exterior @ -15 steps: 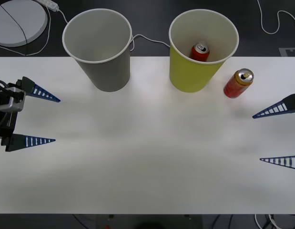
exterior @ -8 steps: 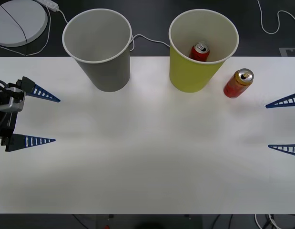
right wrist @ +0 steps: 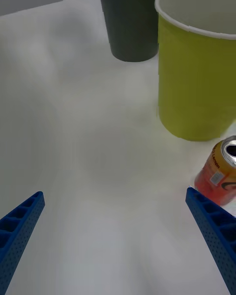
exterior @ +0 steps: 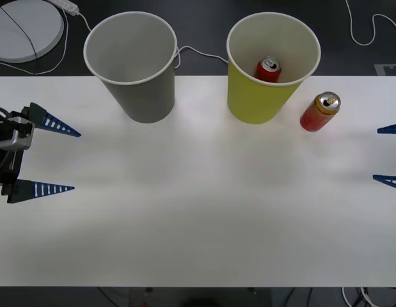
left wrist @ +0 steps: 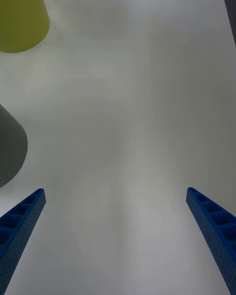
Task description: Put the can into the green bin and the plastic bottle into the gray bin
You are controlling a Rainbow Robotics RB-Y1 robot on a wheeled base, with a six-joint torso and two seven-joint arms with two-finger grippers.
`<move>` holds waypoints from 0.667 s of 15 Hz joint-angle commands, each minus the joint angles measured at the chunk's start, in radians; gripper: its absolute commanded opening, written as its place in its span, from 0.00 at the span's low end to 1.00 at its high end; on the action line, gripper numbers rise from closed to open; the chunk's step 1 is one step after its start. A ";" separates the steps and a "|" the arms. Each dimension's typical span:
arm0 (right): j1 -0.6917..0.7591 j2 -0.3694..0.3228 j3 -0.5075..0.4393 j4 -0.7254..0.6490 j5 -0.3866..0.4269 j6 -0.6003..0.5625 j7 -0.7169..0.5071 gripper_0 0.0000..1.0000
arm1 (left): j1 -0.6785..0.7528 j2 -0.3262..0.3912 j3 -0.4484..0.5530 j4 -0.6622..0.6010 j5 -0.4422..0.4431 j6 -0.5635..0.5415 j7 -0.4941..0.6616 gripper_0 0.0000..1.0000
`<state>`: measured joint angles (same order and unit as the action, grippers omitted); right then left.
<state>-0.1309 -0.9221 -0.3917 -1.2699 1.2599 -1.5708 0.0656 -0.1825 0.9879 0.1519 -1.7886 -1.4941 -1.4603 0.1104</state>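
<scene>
Right gripper (exterior: 389, 155) sits at the right edge of the white table (exterior: 198, 211) with its two blue ribbed fingers spread wide, holding nothing and touching nothing. Left gripper (exterior: 54, 158) rests at the table's left edge, its fingers equally wide apart and empty.

Two large paper cups stand ahead of the grippers at the far side of the table. One is the gray bin (exterior: 135, 64), nearer the left gripper; the other is the green bin (exterior: 269, 69), nearer the right gripper — the two stand apart, not touching.

Two drink cans are in view. One red can with a silver top (exterior: 269, 69) lies inside the green bin. The other, the can (exterior: 320, 111) — red-orange with a gold top — stands upright on the table just beside the green bin, on its right-gripper side; in the right wrist view it (right wrist: 220, 173) sits close ahead of one finger, apart from it.
</scene>
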 commanded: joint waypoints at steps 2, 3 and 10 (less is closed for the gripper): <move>-0.038 0.003 0.002 0.153 -0.036 0.000 0.054 1.00 | 0.000 0.000 0.000 0.000 0.000 0.000 0.000 1.00; -0.047 0.005 0.008 0.195 -0.053 0.023 0.108 1.00 | 0.000 0.000 0.000 0.000 0.000 0.000 0.000 1.00; -0.150 0.060 0.073 0.555 -0.169 0.104 0.361 1.00 | 0.000 0.000 0.000 0.000 0.000 0.000 0.000 1.00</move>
<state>-0.2691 -0.8713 -0.3188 -0.7484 1.0974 -1.4679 0.4020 -0.1825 0.9879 0.1519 -1.7886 -1.4941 -1.4603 0.1104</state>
